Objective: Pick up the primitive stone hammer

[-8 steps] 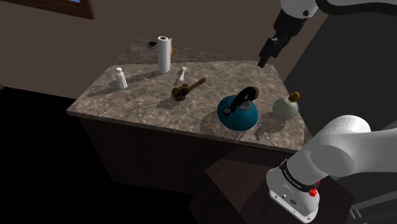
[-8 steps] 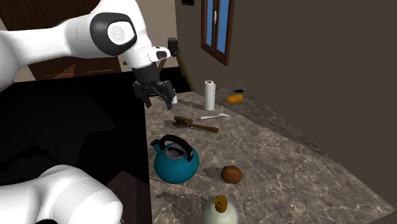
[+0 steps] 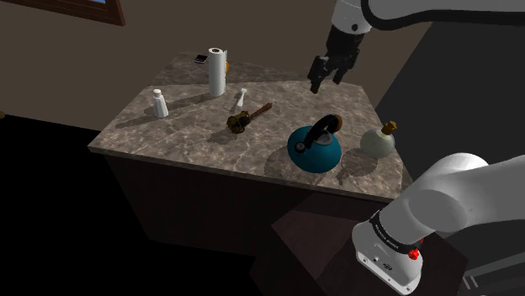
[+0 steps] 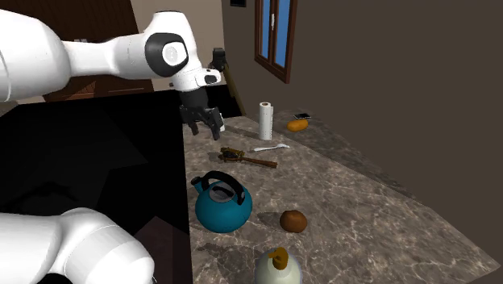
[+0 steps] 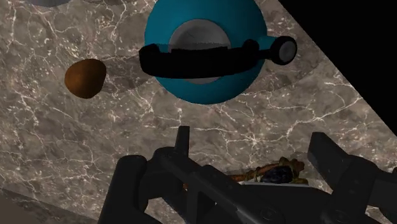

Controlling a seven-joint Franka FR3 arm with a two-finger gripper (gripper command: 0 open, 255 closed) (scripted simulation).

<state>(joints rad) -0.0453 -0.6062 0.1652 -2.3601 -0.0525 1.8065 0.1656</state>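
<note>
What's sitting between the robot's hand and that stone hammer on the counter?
Nothing: in the shoulder view, only bare marbled countertop lies between the hand and the stone hammer.

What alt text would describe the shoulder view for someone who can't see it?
A white robot arm holds its open black gripper above a marbled counter, apart from the stone hammer lying mid-counter. A teal kettle and a paper towel roll stand nearby.

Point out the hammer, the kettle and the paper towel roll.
hammer (image 3: 250, 116): shoulder view, on the handle next to the head.
kettle (image 3: 307, 157): shoulder view, on the teal body below the black handle.
paper towel roll (image 3: 217, 74): shoulder view, on the middle of the upright white roll.
</note>
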